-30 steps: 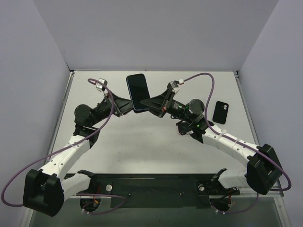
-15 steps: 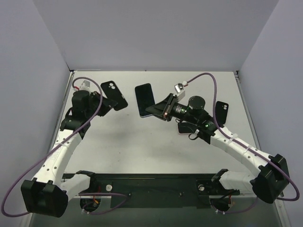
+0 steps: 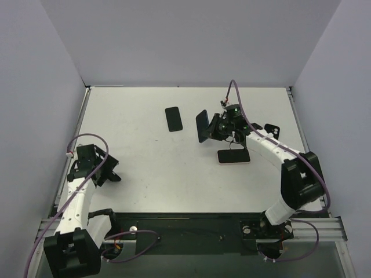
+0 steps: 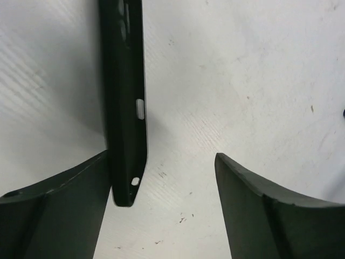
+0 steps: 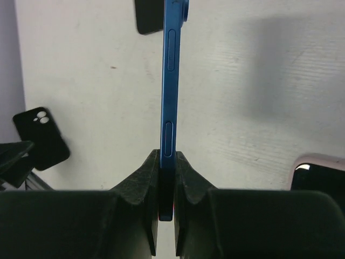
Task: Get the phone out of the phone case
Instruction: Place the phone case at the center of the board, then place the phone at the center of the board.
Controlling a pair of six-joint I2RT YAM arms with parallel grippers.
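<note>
The right gripper (image 5: pixel 166 157) is closed tight on the phone (image 5: pixel 169 81). Both fingers press against its 2 flat faces near 1 end, so the wrist camera sees only the thin blue side with 2 long buttons. From above, the phone stands on edge over the far middle part of the desk (image 3: pixel 145 165), out of its cover. Whether its lower edge touches the surface cannot be told.

Just beside it on the near side lies a pink-rimmed phone (image 3: pixel 233 156), screen up. A second black case (image 5: pixel 42 139) with 2 lens holes lies flat to the right, partly behind the arm. A black slab (image 3: pixel 173 119) lies flat to the left of the held phone, apart from it. I cannot tell whether it is a case or a handset.

The left gripper (image 4: pixel 163 162) sits at the near left of the desk, well apart from the phone, its jaws spread wide and clamping nothing. The black phone case (image 4: pixel 125 108) shows edge-on in that wrist view, right against the inner face of 1 finger and reaching out past the fingertips.
</note>
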